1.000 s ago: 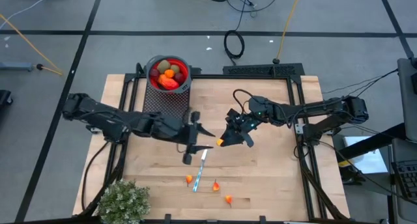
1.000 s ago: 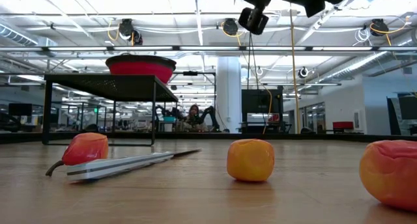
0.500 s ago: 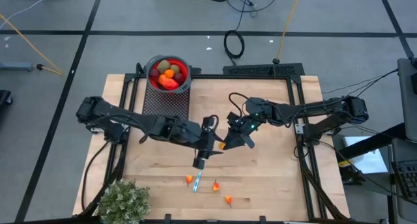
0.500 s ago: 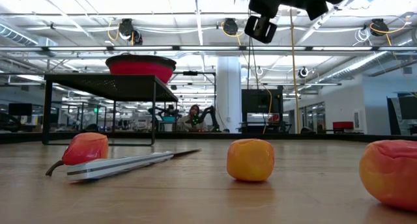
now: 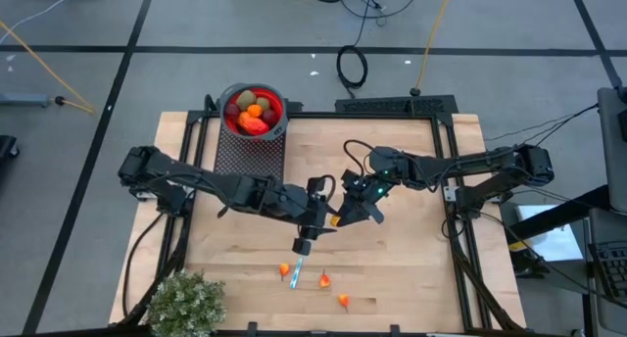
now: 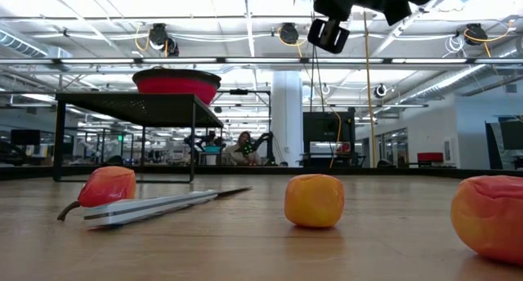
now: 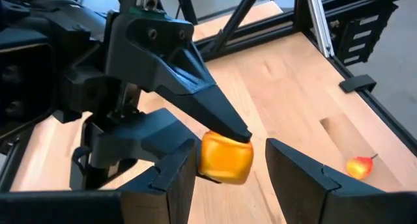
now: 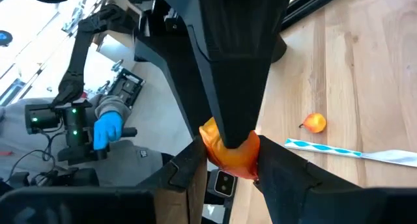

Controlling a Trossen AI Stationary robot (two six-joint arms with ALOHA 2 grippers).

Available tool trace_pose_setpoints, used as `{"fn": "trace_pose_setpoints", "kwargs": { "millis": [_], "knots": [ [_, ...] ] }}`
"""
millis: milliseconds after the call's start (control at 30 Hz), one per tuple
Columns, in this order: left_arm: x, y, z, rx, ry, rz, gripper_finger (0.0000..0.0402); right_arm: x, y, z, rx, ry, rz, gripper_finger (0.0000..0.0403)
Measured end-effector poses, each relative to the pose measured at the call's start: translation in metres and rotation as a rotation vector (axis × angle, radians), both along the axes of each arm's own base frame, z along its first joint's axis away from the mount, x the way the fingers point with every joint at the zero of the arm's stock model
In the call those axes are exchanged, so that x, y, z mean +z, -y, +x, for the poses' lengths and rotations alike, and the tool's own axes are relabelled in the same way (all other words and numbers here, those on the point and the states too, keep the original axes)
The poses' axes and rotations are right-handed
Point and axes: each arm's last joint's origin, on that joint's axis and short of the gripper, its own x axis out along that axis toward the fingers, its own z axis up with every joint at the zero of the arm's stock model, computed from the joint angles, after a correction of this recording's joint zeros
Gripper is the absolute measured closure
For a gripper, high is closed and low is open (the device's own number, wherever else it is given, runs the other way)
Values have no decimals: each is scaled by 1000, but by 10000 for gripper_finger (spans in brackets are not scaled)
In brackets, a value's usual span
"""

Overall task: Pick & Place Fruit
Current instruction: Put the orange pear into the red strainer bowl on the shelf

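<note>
A small orange fruit (image 7: 225,160) hangs above the middle of the table, with my right gripper (image 5: 340,217) shut on it. My left gripper (image 5: 325,216) is open. Its two fingers (image 7: 296,175) stand on either side of that fruit, one close beside it and the other with a gap. I cannot tell whether either touches it. A red bowl (image 5: 254,110) holding several fruits sits on a black mesh stand at the far left. Three small fruits (image 5: 324,278) lie on the table near its front edge. My right gripper pinches the orange fruit (image 8: 229,154) between its two fingertips (image 7: 229,125). The fingers come roughly level from the table's right side. The fruit sits at their free ends, lifted clear of the table.
A thin blue-and-white utensil (image 5: 300,266) lies among the loose fruits near the front. A bushy grey-green plant (image 5: 186,303) stands at the front left corner. Black frame rails (image 5: 456,229) run along the table's sides. People and other robot arms show in the room behind.
My left gripper has moved toward the table's right edge, up to my right gripper, and tipped downward. Its fingers now flank the orange fruit. My right gripper has kept the fruit in place.
</note>
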Motion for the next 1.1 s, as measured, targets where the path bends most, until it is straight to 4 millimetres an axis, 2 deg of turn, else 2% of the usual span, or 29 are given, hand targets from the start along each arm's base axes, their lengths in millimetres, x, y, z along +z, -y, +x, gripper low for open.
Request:
{"fn": "trace_pose_setpoints", "kwargs": {
  "millis": [600, 700, 933, 1100],
  "knots": [
    [-7, -6, 7, -18, -8, 9, 217, 0, 1, 1, -30, -5, 6, 289],
    [-7, -6, 7, -20, -8, 12, 235, 0, 1, 1, -31, -5, 5, 289],
    [-7, -7, 7, -37, -8, 20, 311, 0, 1, 1, -31, -10, 6, 289],
    [-7, -7, 7, -42, -7, 24, 326, 0, 1, 1, -30, -11, 6, 289]
  ]
}}
